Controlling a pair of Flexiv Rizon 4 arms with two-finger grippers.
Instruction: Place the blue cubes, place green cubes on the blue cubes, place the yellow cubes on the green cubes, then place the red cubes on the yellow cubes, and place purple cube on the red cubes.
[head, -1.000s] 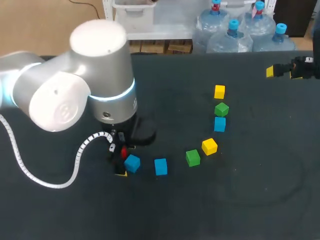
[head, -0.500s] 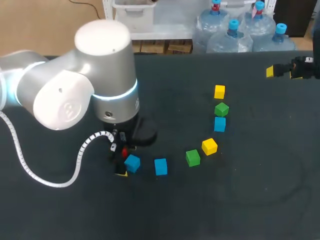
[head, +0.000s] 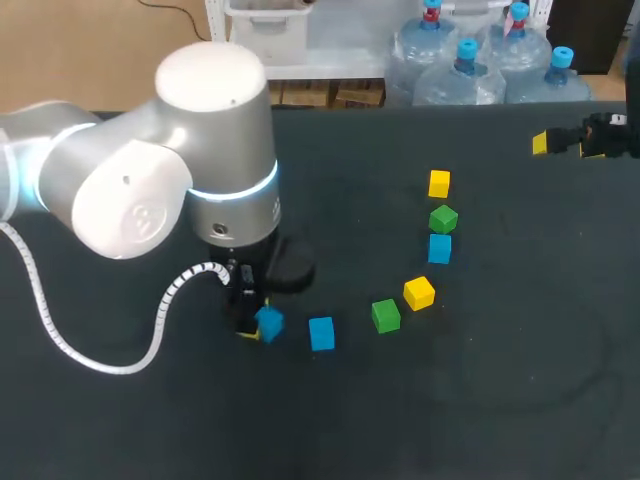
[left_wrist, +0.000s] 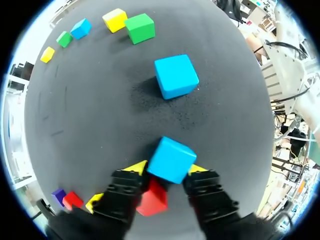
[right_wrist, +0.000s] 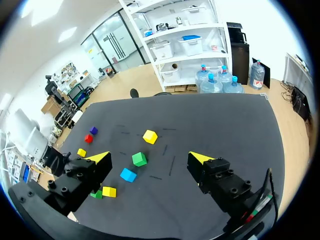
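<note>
Grip of the left gripper is closed on one blue cube, the second blue cube lying near at twelve o'clock.

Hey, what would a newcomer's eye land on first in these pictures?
The big silver left arm fills the left side of the head view. The left gripper is shut on a blue cube, with a red cube just under its fingers.
</note>
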